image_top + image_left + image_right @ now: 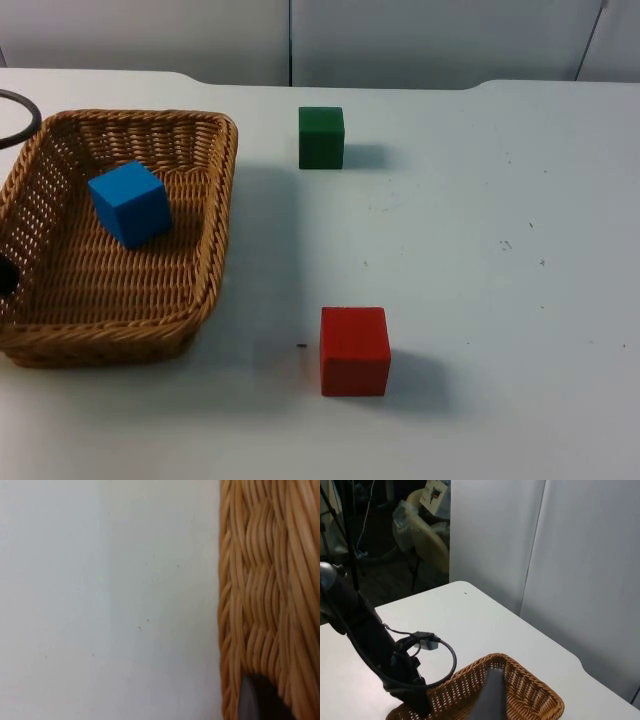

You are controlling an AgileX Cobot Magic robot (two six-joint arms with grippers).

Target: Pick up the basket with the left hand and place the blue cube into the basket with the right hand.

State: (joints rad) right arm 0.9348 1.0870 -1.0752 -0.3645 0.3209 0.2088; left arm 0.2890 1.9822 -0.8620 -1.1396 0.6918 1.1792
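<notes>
A woven wicker basket point(215, 215) sits at the table's left side, and the blue cube point(130, 203) lies tilted inside it toward the back. My left gripper point(5, 275) is at the basket's left rim, shut on the basket. In the left wrist view its black fingertip point(255, 700) presses against the basket's wall point(265, 595). The right wrist view looks down from high up onto the basket point(530, 690) and the left arm point(375, 645), which reaches down to the rim. My right gripper point(490, 697) hangs well above the basket, holding nothing.
A green cube point(321, 137) stands at the back centre and a red cube point(354, 350) at the front centre. The white table point(500, 250) stretches to the right, ending at the grey partition wall point(420, 40).
</notes>
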